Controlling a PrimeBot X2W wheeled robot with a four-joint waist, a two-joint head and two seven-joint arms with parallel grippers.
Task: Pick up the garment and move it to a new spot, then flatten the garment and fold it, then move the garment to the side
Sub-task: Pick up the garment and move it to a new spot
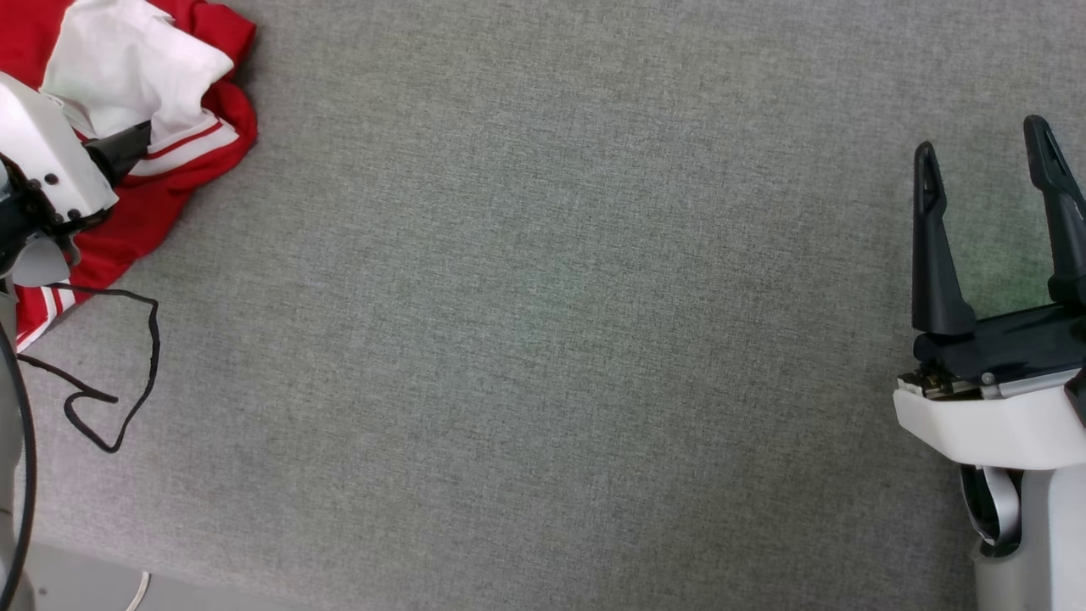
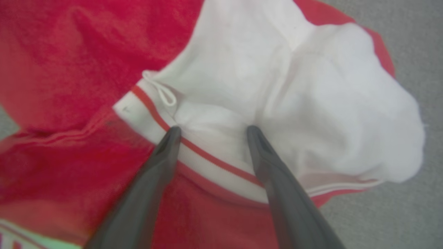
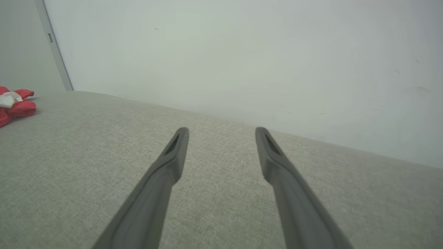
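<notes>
Garment (image 1: pixel 170 182) lies crumpled at the worktop's (image 1: pixel 543 339) far left, not yet lifted. Left end effector (image 2: pixel 213 131) spread wide over its white sleeve (image 2: pixel 277 86), gripping nothing; right end effector (image 1: pixel 982 140) equally wide, empty, well apart. Apparently every step remains.

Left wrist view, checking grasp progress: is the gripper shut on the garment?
No, the left gripper stands open, its jaws spread apart over the white sleeve of the garment.

White wrist housings (image 1: pixel 51 161) with dark screws (image 1: pixel 53 180), long tapered black gripper fingers (image 1: pixel 933 255), black cable (image 1: pixel 24 475) along the left arm
</notes>
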